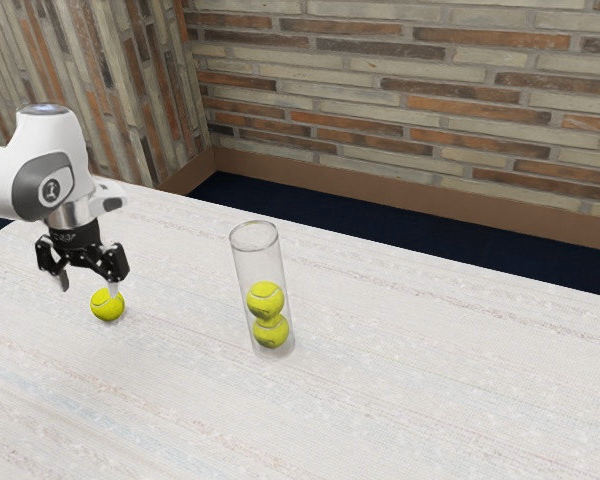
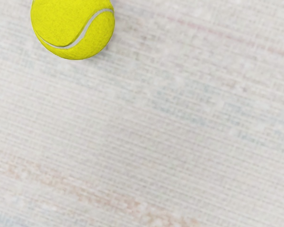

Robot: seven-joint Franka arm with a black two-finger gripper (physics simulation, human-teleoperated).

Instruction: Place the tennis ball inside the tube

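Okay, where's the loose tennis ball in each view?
Exterior view: the loose tennis ball sits toward the view's left, near the gripper.
Wrist view: upper left, cut off by the top edge.
Shared landmark: the pale, streaked tabletop beneath it.

In the exterior view, the lower part of the frame is taken up by a pale, whitish table (image 1: 410, 400), faintly streaked with brown and blue-grey. Across the upper right, a wall (image 1: 410, 80) is faced with long, thin bricks in cream, grey, orange and brown. At upper left it is met by a side wall (image 1: 120, 80), faced in similar colours. The walls are edged below by a brown baseboard (image 1: 380, 190), and a dark blue floor (image 1: 380, 222) is seen beyond the table.
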